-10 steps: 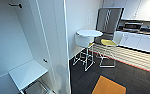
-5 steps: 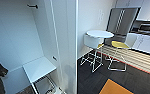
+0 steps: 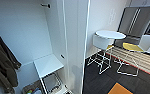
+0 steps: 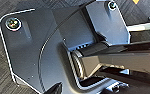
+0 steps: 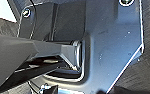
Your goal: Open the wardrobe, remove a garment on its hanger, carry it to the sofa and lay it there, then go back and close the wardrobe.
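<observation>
Both wrist views look down past the robot's own dark plate to dark carpet; both grippers are open. Ahead in the head view, the wardrobe [image 3: 66, 37] stands open, an olive jacket [image 3: 2, 62] hanging inside.

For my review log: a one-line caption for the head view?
Open white wardrobe with olive jacket inside; round table and stools beyond.
</observation>
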Robot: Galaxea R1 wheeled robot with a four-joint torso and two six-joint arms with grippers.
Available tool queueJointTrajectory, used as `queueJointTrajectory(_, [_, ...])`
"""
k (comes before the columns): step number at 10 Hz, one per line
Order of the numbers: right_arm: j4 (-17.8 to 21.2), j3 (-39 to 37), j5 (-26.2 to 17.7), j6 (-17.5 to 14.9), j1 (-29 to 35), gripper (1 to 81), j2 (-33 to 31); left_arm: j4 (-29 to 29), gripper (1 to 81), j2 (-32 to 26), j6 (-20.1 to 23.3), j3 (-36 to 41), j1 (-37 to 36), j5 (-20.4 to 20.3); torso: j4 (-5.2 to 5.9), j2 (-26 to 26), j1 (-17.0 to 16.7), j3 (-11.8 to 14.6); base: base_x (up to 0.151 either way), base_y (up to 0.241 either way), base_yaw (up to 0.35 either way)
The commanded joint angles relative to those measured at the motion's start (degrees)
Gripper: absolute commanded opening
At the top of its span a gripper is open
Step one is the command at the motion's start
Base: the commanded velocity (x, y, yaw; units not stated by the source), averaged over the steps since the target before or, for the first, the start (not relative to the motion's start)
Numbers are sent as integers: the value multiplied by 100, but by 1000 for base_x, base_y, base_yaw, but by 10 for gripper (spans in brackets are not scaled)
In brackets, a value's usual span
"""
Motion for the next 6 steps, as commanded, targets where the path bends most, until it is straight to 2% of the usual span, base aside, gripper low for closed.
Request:
queueJointTrajectory(1, [-32, 11, -328, -11, 141, 811, 44, 51, 811, 30, 17, 24, -175, 221, 0, 0, 0, 0, 0, 0, 257])
queueJointTrajectory(6, [-32, 11, -328, -11, 97, 811, 36, 51, 811, 30, 17, 15, -167, 212, 0, -2, -7, 0, 0, 0, 258])
